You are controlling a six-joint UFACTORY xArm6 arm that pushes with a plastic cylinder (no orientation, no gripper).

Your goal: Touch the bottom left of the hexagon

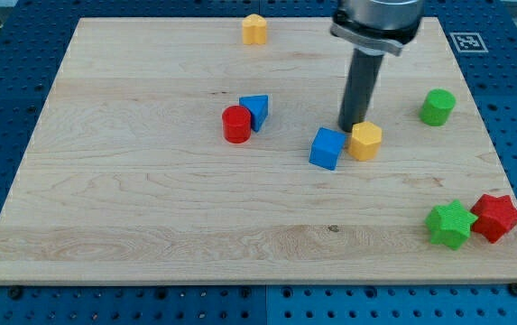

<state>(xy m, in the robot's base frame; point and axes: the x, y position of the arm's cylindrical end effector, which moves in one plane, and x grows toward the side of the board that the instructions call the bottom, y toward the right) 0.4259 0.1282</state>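
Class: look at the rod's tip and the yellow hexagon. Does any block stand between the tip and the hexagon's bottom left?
Yes. My tip sits at the hexagon's upper left, close against it. The blue cube lies against the hexagon's left side, crowding the way down to its bottom left.

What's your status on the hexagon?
My tip at the yellow hexagon, its upper-left edge, not yet bottom left. Blue cube sits tight against hexagon's left, crowding the approach.

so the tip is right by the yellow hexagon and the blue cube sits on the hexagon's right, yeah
Not quite. In the camera view my tip is right by the yellow hexagon, at its upper left, but the blue cube sits on the hexagon's left, not its right.
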